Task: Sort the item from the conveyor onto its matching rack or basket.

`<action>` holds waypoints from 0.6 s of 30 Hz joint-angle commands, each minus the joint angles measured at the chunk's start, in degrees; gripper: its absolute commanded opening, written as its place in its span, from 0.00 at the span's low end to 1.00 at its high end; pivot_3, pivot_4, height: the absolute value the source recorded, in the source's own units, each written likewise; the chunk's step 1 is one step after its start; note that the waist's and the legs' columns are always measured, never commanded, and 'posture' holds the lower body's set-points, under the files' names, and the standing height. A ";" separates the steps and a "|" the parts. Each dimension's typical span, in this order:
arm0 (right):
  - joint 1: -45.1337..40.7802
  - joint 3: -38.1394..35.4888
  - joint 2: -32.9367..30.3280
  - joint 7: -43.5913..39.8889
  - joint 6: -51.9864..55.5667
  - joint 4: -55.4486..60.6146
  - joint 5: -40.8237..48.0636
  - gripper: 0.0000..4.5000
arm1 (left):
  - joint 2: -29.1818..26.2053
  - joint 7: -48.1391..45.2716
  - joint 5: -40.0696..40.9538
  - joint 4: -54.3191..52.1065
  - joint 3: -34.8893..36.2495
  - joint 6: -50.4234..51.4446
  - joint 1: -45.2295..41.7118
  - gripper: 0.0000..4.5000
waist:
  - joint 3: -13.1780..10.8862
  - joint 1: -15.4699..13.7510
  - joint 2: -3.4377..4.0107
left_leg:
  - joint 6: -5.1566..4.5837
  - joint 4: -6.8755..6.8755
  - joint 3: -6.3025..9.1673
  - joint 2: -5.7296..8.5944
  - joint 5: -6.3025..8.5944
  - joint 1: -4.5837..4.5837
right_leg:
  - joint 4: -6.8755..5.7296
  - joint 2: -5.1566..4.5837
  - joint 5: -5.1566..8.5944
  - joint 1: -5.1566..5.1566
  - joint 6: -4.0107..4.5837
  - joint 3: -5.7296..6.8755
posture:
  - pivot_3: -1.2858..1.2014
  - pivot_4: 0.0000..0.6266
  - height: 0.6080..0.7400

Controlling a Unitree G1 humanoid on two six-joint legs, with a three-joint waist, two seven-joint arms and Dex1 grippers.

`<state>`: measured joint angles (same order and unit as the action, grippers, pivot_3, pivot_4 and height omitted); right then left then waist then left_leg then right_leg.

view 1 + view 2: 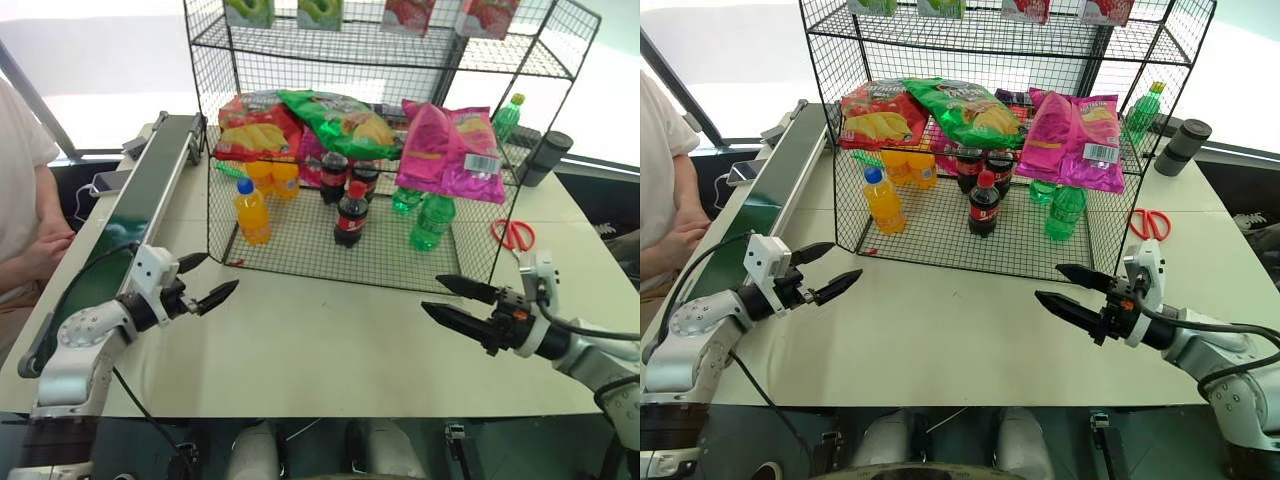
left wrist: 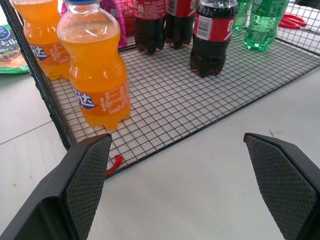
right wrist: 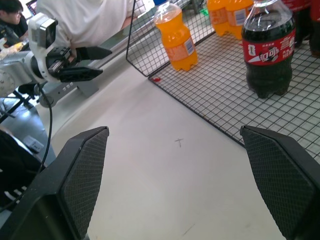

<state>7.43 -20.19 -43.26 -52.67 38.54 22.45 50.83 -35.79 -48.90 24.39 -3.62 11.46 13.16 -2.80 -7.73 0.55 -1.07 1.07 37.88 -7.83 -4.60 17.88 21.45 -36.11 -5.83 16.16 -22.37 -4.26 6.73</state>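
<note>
The shiny magenta-pink snack bag (image 1: pixel 450 150) lies on the middle tier of the tall black wire-grid rack (image 1: pixel 380 250), at its right end, beside a green bag (image 1: pixel 335 118); the dark green conveyor belt (image 1: pixel 135 205) runs along the table's left edge. Both the left gripper (image 1: pixel 208 284) and right gripper (image 1: pixel 452 302) hover empty over the white table (image 1: pixel 330 340), jaws spread wide. The right wrist view adds a person's white shirt (image 3: pixel 90 20) behind the belt; the left wrist view cuts the orange soda bottle (image 2: pixel 95 70) at its cap.
</note>
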 commanded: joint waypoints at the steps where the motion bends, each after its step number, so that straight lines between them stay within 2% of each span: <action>1: 0.11 -3.44 -1.38 -1.25 -0.61 0.21 0.65 0.98 | -1.15 -1.03 0.55 -0.72 2.13 -1.65 -0.06 1.00 | 0.00 -0.01 0.00 | 0.00 0.00 0.00 0.00 0.00 0.00 | 0.00 0.00 0.00 0.00 0.00 0.00 | 0.52 0.24 0.90; 6: 0.64 -4.00 -2.03 -2.10 -0.48 0.27 0.44 0.98 | -2.05 -0.29 0.24 -0.36 2.09 1.79 -0.32 1.00 | 0.01 0.00 -0.01 | 0.00 0.00 0.00 0.00 0.00 0.00 | 0.00 0.00 0.00 0.00 0.00 0.00 | 0.52 0.24 0.90; 12: 1.31 -5.51 -2.85 -3.27 -1.39 -0.76 -0.65 0.98 | -2.65 -6.48 3.00 1.85 4.36 -2.64 0.01 1.00 | 0.01 -0.01 -0.01 | 0.00 0.00 0.00 -0.01 0.00 0.00 | 0.00 0.00 0.00 -0.01 0.01 0.00 | 0.52 0.24 0.90; 18: 1.30 -5.91 -3.68 -4.55 -1.82 -1.70 -1.28 0.98 | -2.44 -7.78 3.55 2.16 5.00 -3.47 -0.22 1.00 | 0.01 0.00 -0.01 | -0.01 0.01 0.00 -0.02 0.00 0.00 | 0.01 0.00 0.00 0.00 0.01 0.00 | 0.52 0.24 0.90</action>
<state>9.04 -24.06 -46.22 -56.65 37.73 20.49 49.60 -37.79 -56.30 27.04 -1.02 14.95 10.73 -2.58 -7.72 0.55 -1.08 1.06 37.88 -7.83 -4.63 17.89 21.45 -36.10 -5.83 16.16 -22.36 -4.25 6.73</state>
